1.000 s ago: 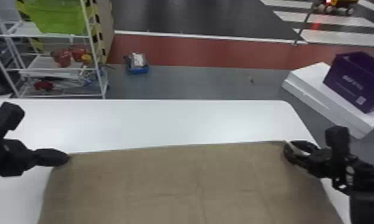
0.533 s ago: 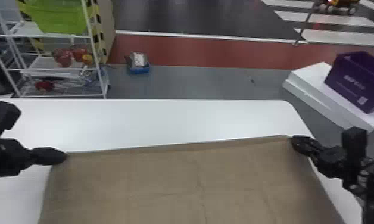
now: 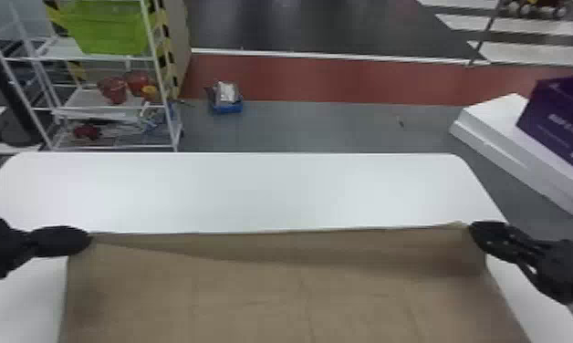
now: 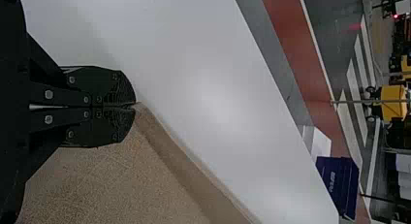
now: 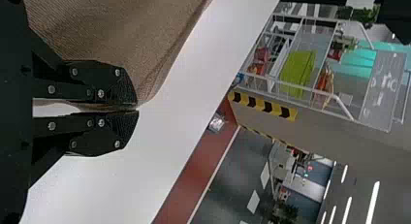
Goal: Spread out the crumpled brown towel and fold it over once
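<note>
Across the lower half of the head view lies the brown towel (image 3: 281,292) — spread wide on the white table (image 3: 253,191), faint creases crossing it, its near part running out past the bottom of the frame. A darker band follows its far edge, which stretches between two grippers.

At the lower left, the left gripper (image 3: 87,240) has the far left corner; in its wrist view, the fingers (image 4: 118,88) are pressed together, with cloth at their tips. At the lower right, the right gripper (image 3: 476,230) has the other far corner, its fingers (image 5: 121,132) closed on a thin pinch of cloth.

Upper left, a white wire rack (image 3: 160,77) carries a green bin (image 3: 110,29); upper right, a purple box (image 3: 557,121) rests on white slabs (image 3: 495,137) — well apart from the towel.
</note>
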### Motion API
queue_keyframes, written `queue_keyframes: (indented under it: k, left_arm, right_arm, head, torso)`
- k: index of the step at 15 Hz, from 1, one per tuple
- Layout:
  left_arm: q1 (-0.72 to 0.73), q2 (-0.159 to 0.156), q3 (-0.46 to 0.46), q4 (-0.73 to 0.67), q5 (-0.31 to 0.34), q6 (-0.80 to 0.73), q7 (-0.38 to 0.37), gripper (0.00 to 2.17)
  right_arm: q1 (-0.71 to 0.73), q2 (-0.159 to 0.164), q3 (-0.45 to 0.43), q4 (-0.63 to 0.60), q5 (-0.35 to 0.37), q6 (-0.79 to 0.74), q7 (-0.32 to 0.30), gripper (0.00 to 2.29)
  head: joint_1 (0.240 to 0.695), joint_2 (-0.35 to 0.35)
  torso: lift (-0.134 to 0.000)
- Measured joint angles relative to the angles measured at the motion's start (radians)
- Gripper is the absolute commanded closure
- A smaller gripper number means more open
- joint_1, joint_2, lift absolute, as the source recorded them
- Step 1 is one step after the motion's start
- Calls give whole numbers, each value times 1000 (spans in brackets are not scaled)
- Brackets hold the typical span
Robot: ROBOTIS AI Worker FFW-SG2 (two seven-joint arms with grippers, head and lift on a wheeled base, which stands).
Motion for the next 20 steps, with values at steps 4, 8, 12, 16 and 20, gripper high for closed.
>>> queue_keyframes:
  k: [4,8,12,16,20]
  left_arm:
    - [62,8,71,-19,41,-170,-24,1426]
    - [51,5,73,-8,41,-218,8,1426]
    - [-9,-5,56,2,27,-219,25,1426]
    - [83,-8,162,-131,127,-235,2,1426]
    - [198,-2,240,-125,175,-433,-21,1426]
  right_arm:
    - [95,-10,-17,-44,22,-150,141,1048]
    - [78,-14,-17,-37,45,-196,150,1048]
    - [39,-14,-34,-74,37,-129,159,1048]
    - [109,-36,-120,-150,-36,-91,192,1048]
    - [233,-40,-104,-152,-46,-230,224,1048]
  head:
    - [695,-5]
    - [695,5]
    - [695,-15]
    - [695,-24]
    - [695,28]
  torso:
    - [-123]
    - [-123]
    - [-123]
    - [-123]
    - [-123]
